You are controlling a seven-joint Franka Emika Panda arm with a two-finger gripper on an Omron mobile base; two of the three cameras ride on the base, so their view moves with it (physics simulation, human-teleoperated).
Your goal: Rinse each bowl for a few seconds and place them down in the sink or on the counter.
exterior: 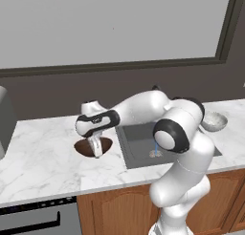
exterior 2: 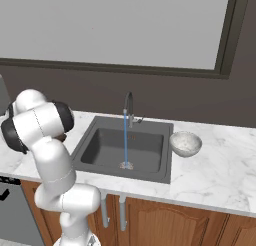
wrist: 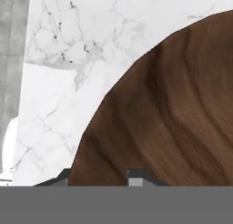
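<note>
The dark brown wood-like bowl (exterior: 82,147) (wrist: 173,104) sits on the white marble counter (exterior: 43,153) just left of the sink (exterior: 136,138) (exterior 2: 105,145). My gripper (exterior: 97,153) (wrist: 98,177) points down at its near rim, one fingertip outside the wall and one inside. Whether the fingers still press the rim is unclear. The pale grey-white bowl (exterior: 214,121) (exterior 2: 185,142) rests upright on the counter right of the sink. Water (exterior 2: 125,140) runs from the arched faucet (exterior 2: 129,107) onto the drain.
A grey appliance (exterior: 2,119) stands at the far left of the counter. Below the counter's front edge are a dark appliance front (exterior: 33,215) and brown cabinet doors (exterior 2: 150,220). The wall and window frame rise right behind the counter.
</note>
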